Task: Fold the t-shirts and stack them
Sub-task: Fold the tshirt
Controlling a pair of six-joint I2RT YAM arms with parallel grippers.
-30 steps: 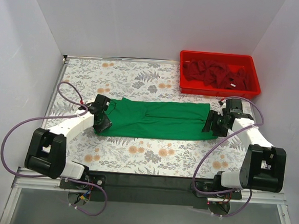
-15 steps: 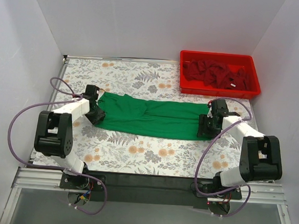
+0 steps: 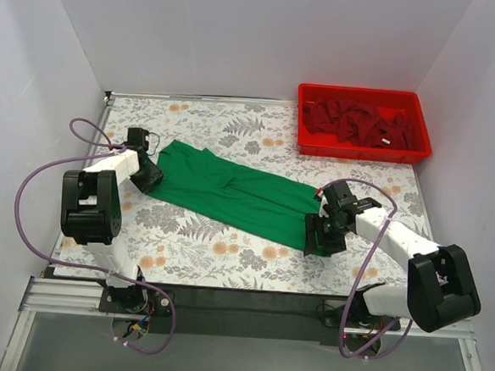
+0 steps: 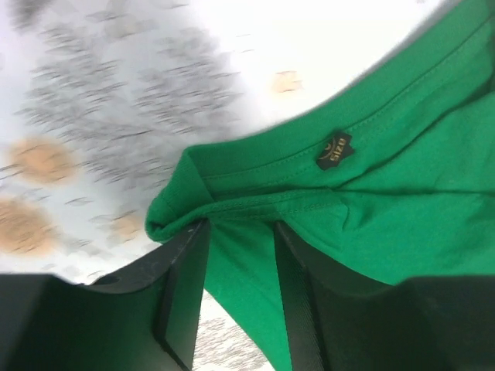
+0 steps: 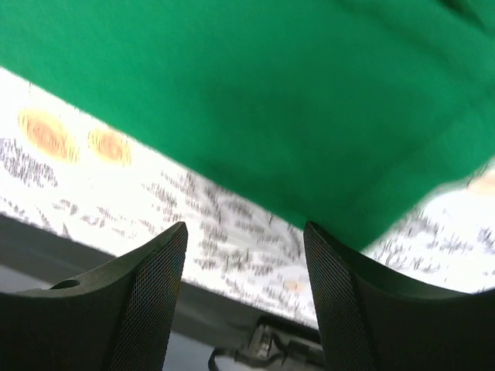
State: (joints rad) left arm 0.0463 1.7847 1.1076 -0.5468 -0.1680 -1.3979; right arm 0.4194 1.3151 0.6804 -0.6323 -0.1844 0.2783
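Note:
The bright green t-shirt (image 3: 230, 193) lies folded into a long band, slanting from far left to near right on the floral table. My left gripper (image 3: 150, 177) is at its collar end. In the left wrist view, the gripper (image 4: 240, 226) is opening around a bunched fold of the shirt (image 4: 402, 193) below the collar label (image 4: 333, 148). My right gripper (image 3: 318, 239) is at the band's near right end. In the right wrist view it (image 5: 246, 226) is open with only table between the jaws, and the shirt's edge (image 5: 271, 93) lies just past the tips. Dark red t-shirts (image 3: 362, 121) lie crumpled in the bin.
The red plastic bin (image 3: 301, 121) stands at the far right corner of the table. White walls close in the left, back and right sides. A black strip (image 3: 239, 300) runs along the table's near edge, close to the right gripper.
The shirt has turned from lying straight across to slanting. My left gripper carried the collar end toward the far left, and my right gripper brought the other end toward the near edge.

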